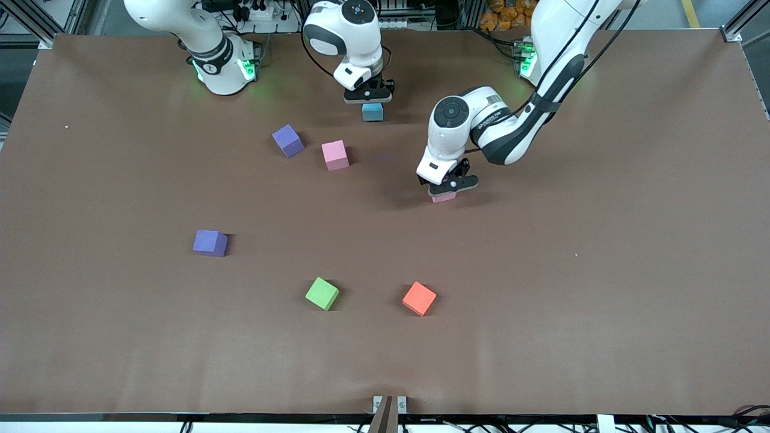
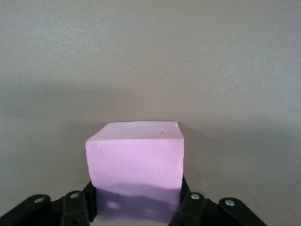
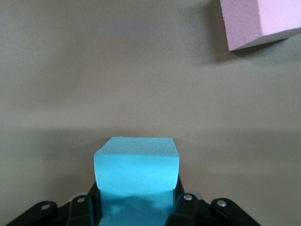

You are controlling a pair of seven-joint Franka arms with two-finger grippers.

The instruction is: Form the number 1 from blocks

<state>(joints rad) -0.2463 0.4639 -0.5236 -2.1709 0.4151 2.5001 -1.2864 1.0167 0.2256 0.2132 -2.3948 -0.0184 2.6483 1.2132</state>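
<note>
Your left gripper [image 1: 446, 191] is clamped on a pink block [image 1: 443, 196], which sits low, at or just above the table [image 1: 601, 240] near its middle. In the left wrist view the block [image 2: 135, 165] sits square between the fingers [image 2: 194, 203]. Your right gripper [image 1: 369, 98] has its fingers around the light blue block [image 1: 373, 112], close to the robot bases; whether that grip is firm or easing off, you cannot tell, so treat it as uncertain.

The other blocks lie loose: a second pink block [image 1: 335, 154] beside a purple block [image 1: 287, 141], both a little nearer the front camera than the blue one; another purple block [image 1: 210, 243] nearer again, toward the right arm's end; then the green block [image 1: 322, 293] and the red block [image 1: 419, 298] nearest the camera.

To do this step well, pick one straight line for the stroke of the numeral and set each block flush against its neighbour, faces parallel. Lower until the block rests flat, then release straight up so it does not twist. Keep the two arms from crowding each other.
</note>
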